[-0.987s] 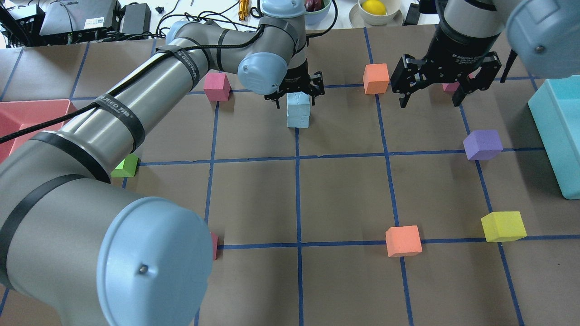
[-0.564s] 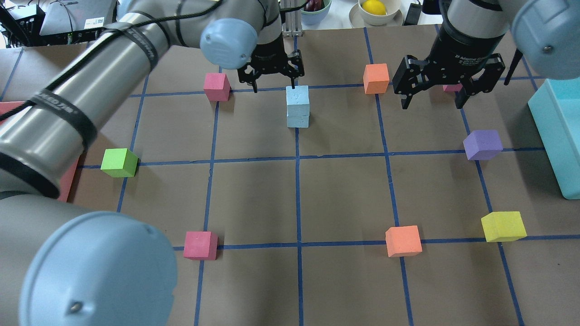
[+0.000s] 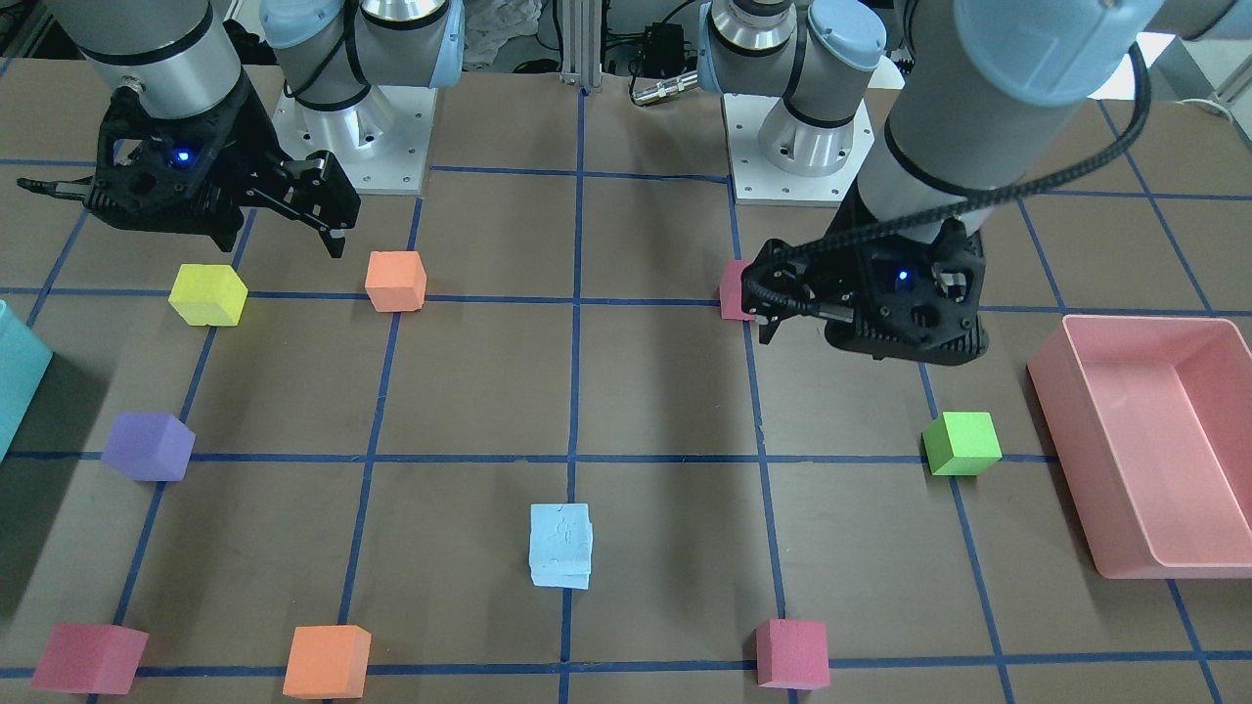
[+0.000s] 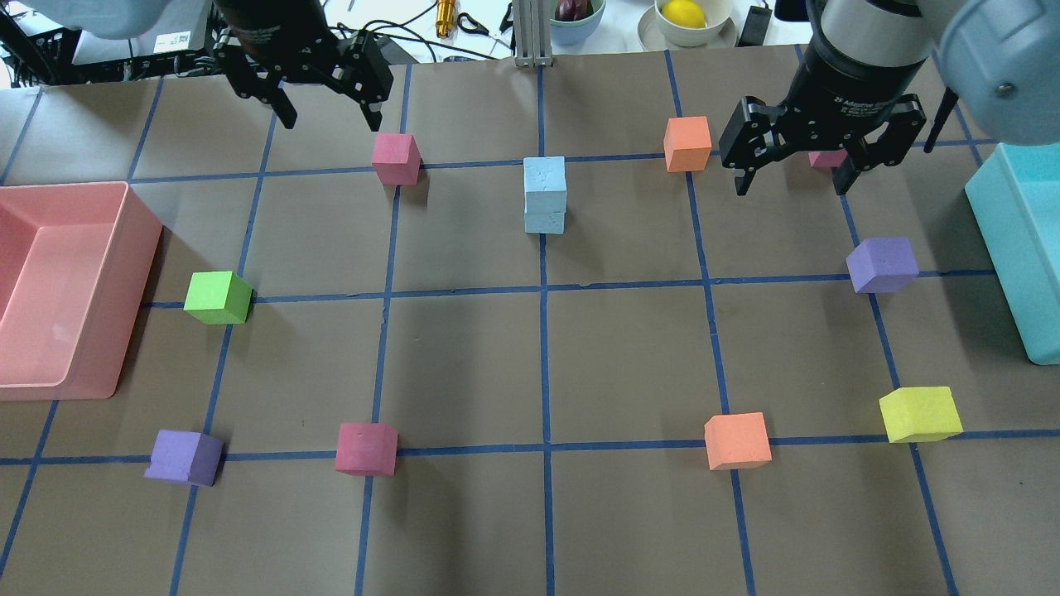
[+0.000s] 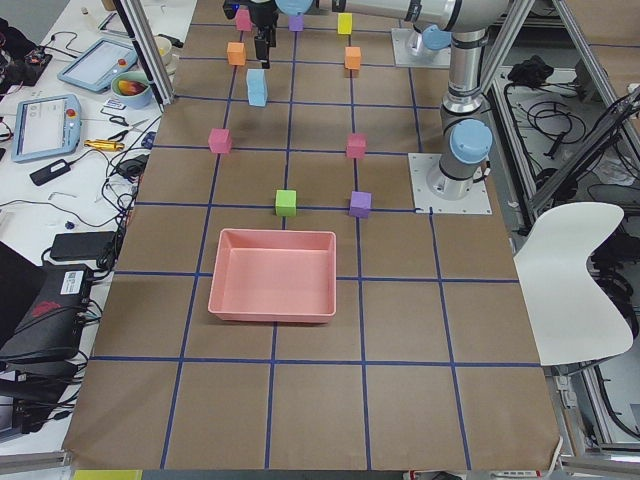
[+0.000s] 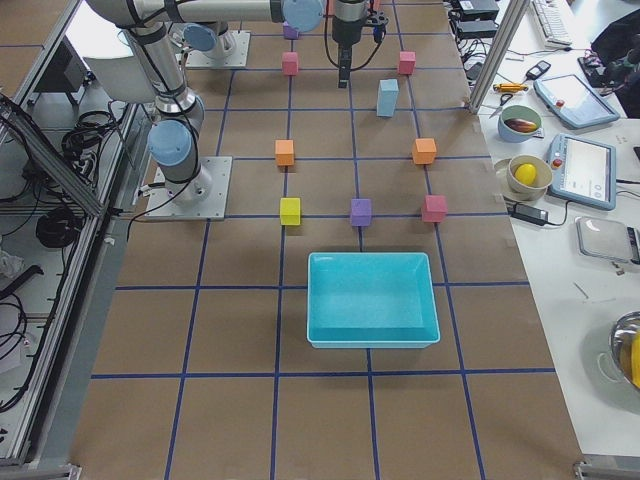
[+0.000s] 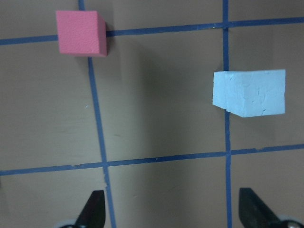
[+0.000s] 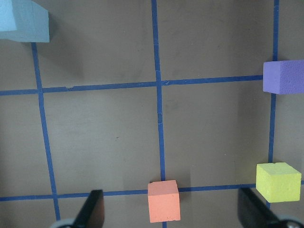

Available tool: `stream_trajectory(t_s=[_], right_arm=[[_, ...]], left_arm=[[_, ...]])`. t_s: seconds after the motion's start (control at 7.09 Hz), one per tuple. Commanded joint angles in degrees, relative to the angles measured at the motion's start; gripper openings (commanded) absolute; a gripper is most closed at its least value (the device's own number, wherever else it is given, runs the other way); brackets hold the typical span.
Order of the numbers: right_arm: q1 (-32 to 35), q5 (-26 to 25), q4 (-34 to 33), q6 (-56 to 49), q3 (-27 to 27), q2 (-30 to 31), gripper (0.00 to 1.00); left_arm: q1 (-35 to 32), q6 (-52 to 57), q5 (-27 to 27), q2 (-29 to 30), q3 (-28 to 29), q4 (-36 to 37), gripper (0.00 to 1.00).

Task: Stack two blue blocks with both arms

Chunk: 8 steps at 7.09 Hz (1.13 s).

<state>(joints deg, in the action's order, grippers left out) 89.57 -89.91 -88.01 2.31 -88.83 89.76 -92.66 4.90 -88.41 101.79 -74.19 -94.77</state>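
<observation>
The two pale blue blocks (image 4: 544,194) stand stacked one on the other at the far middle of the table, on a blue tape line. The stack also shows in the front view (image 3: 560,546) and the left wrist view (image 7: 250,92). My left gripper (image 4: 331,116) is open and empty, raised well to the left of the stack, above and behind a pink cube (image 4: 396,157). My right gripper (image 4: 787,186) is open and empty, hovering to the right of the stack beside an orange cube (image 4: 687,143). Neither gripper touches the stack.
A pink bin (image 4: 124,290) sits at the left edge and a teal bin (image 4: 1006,248) at the right. Loose cubes lie around: green (image 4: 218,296), purple (image 4: 882,265), yellow (image 4: 919,412), orange (image 4: 737,440), pink (image 4: 366,448), purple (image 4: 184,456).
My left gripper, which stood around the top blue block, has lifted off and swung away to the far left, leaving the stack standing. The right gripper has barely moved.
</observation>
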Motion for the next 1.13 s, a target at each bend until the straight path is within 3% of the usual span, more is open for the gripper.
stream_trajectory(t_s=[0.0,0.28,0.56,0.99], right_arm=[[-0.01,0.09,-0.31,-0.02,0.06,0.07,1.00],[-0.01,0.00,-0.32,0.06,0.06,0.16,1.00],[-0.01,0.00,-0.32,0.07,-0.03,-0.02,1.00],[-0.01,0.00,-0.40,0.07,-0.03,-0.02,1.00]], left_arm=[[1.60,0.64,-0.10,-6.76,-6.13,3.08,1.00],[1.26,0.64,-0.36,-7.48,-6.49,3.97,1.00],[1.25,0.12,-7.09,-7.83,-6.40,4.42,1.00],[1.60,0.63,-2.83,-7.74,-6.49,6.17,1.00]])
